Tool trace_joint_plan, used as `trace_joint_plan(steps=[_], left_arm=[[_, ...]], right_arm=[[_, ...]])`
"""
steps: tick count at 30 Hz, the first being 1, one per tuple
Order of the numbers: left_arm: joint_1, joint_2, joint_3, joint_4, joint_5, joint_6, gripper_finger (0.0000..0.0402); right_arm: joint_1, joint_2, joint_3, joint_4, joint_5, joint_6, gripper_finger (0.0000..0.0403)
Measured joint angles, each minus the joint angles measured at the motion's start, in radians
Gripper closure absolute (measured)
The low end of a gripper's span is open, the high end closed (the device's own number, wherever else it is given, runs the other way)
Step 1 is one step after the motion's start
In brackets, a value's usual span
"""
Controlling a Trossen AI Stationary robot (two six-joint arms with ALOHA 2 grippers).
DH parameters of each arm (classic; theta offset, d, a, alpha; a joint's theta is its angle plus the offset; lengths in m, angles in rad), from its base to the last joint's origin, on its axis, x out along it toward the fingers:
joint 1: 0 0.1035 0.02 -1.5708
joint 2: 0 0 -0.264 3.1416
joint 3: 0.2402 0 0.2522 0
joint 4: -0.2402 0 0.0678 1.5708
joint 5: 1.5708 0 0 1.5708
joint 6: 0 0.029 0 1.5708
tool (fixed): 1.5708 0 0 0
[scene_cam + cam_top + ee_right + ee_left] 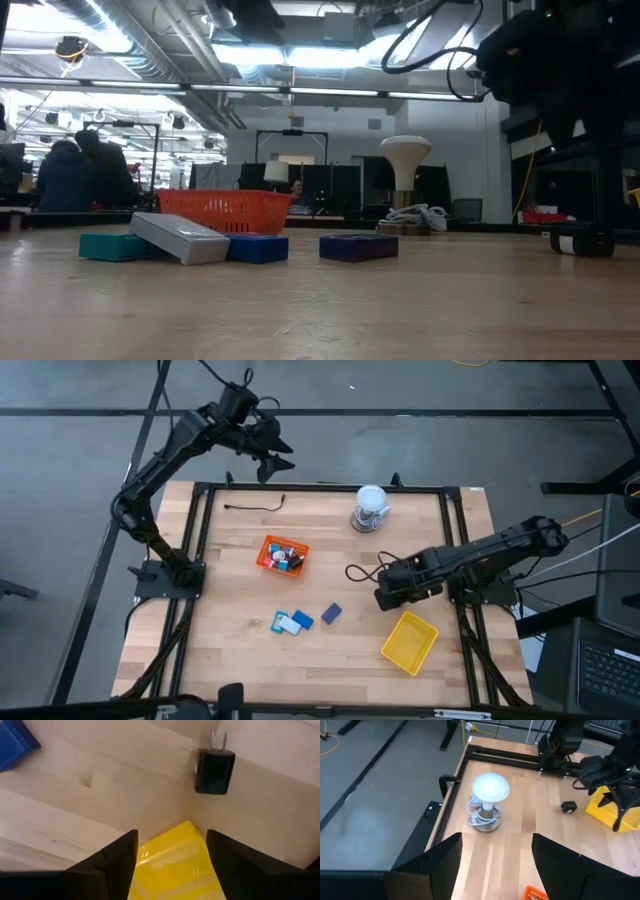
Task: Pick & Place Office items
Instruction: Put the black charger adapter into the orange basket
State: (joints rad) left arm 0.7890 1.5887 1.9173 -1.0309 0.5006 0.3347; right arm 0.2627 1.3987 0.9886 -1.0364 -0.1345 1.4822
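Several small office items lie in the orange mesh tray [283, 555] at the table's middle. Loose on the wood lie a teal block [115, 245], a white-grey block [180, 238] leaning on it, a blue one [257, 248], and a navy block [331, 613]. My right gripper [382, 598] is open and empty above the table, by the far corner of the yellow mesh tray [410, 642]. That corner [175, 855] shows between its fingers. My left gripper [270, 457] is open and empty, raised beyond the table's far edge.
A black plug adapter [215, 770] lies just beyond my right gripper. A white-topped lamp-like piece with coiled cord [370, 510] stands at the far edge. A black cord [255, 507] lies at the far left. People sit in the room behind [85, 170].
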Motion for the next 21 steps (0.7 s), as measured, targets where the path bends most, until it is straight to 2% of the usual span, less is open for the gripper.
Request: trace_joint_plan(steps=[9,15,21], left_arm=[[0.005,-0.010,-0.007,0.063,0.000,-0.007,0.0167],[0.007,-0.010,-0.007,0.090,0.000,-0.018,0.0167],[0.006,-0.010,-0.007,0.089,0.000,-0.026,0.0167]], right_arm=[[-0.005,0.000,0.000,0.006,-0.011,-0.040,0.0176],[-0.032,0.000,0.000,0.041,0.006,-0.222,0.0192],[-0.059,0.000,-0.001,0.053,0.009,-0.260,0.0207]])
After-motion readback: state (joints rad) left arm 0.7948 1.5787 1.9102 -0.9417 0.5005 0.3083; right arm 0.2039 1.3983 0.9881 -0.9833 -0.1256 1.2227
